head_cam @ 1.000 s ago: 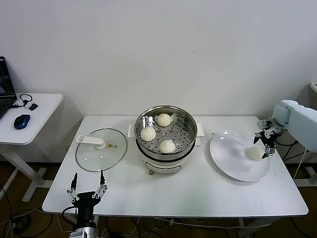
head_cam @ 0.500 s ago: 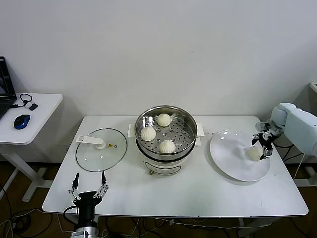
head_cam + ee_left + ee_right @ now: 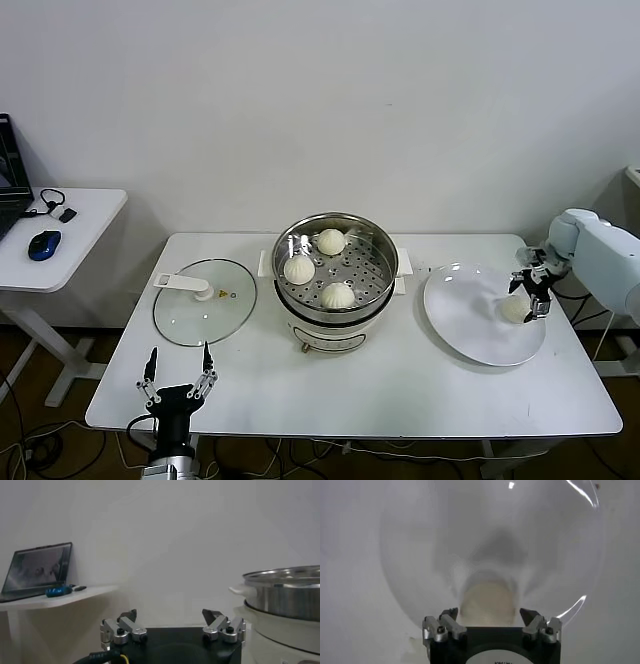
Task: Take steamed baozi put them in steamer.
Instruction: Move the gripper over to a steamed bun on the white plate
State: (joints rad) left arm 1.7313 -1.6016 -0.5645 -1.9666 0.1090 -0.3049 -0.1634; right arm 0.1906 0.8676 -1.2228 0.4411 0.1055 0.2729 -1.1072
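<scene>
Baozi, last cream-white pleated bun on round white plate, now straddled by lowered right gripper, jaws narrowing but not clamped: grasp imminent.

Looks like a lab or office room: bare white wall, white table, side desk with laptop and mouse.
</scene>
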